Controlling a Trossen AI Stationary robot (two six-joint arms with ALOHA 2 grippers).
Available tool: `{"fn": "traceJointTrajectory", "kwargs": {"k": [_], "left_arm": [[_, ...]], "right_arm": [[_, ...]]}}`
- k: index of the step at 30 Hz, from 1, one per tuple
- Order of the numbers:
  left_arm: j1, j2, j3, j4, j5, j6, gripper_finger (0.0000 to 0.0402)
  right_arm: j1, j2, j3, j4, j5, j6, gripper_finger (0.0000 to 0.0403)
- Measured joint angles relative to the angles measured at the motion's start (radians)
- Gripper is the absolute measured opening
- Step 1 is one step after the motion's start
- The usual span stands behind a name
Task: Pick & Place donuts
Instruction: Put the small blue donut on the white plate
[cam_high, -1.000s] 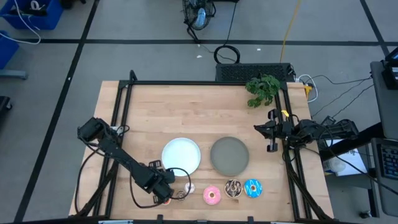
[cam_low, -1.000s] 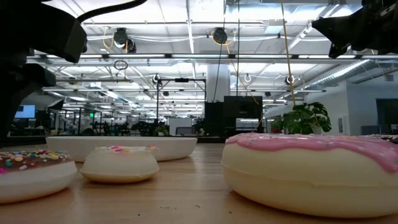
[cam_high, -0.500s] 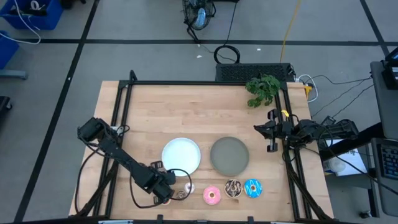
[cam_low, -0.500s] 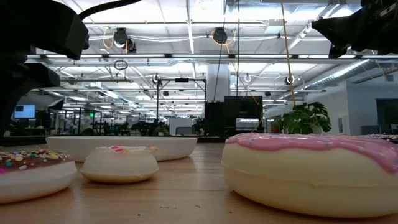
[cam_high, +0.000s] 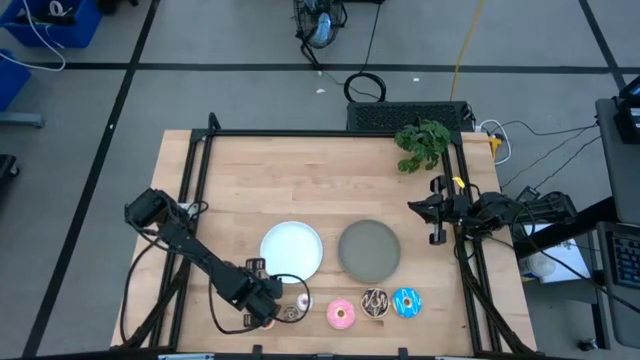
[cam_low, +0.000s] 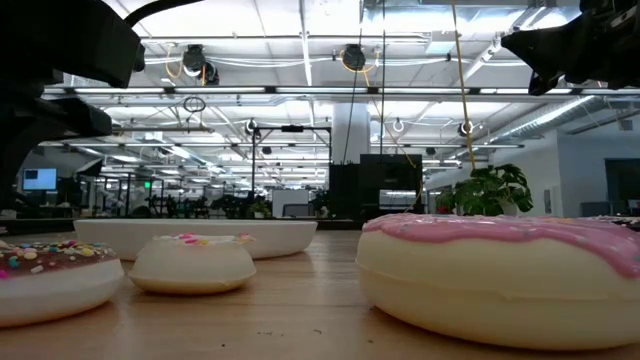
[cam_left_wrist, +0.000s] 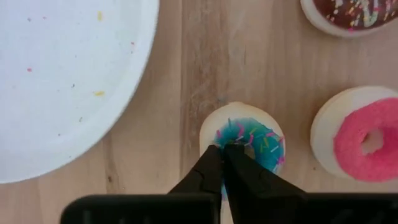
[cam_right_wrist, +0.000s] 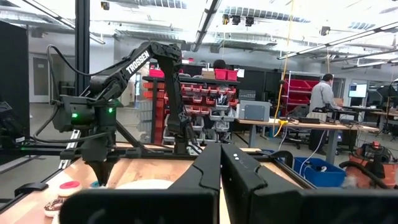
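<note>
The left wrist view is showing the left tool (cam_left_wrist: 222, 149) pointing straight down at the wooden worktop (cam_left_wrist: 186, 62), its two dark fingers pressed together with no gap between them and their tips sitting on the sprinkled icing of the tiny blue donut (cam_left_wrist: 249, 138), at the edge of its hole. The fingers are not gripping around the donut. Just beside the tool on one side, the white plate (cam_left_wrist: 62, 81) is filling the corner of the picture; on the other side the tiny white-pink donut (cam_left_wrist: 360, 140) is lying close to the blue one without touching it, and the tiny brown donut (cam_left_wrist: 348, 15) is sitting a little farther off.

In the high view the left tool (cam_high: 268, 300) is hanging over the worktop's near edge just below the white plate (cam_high: 291, 250), with the grey plate (cam_high: 369, 250) beyond it. Farther from this tool, along the same edge, the larger pink donut (cam_high: 341, 314), the dark chocolate donut (cam_high: 376, 302) and the bright blue donut (cam_high: 406, 301) are lying in a row. The right tool (cam_high: 433, 212) is waiting at the worktop's right edge, well apart from all the donuts, its fingers closed together.
</note>
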Motion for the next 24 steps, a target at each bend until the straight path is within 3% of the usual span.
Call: {"fn": "traceJointTrajectory", "kwargs": {"k": [12, 18, 24], "left_arm": [[0.049, -0.104, 0.070, -0.107, -0.043, 0.123, 0.0009], [0.187, -0.147, 0.097, -0.204, -0.066, 0.256, 0.0005], [0.381, -0.128, 0.063, -0.151, -0.112, 0.409, 0.0008]], "right_arm": [[0.000, 0.001, 0.000, 0.000, 0.000, 0.003, 0.0000], [0.000, 0.001, 0.000, 0.000, 0.000, 0.025, 0.0000], [0.000, 0.002, 0.000, -0.005, 0.000, 0.022, 0.0000]]}}
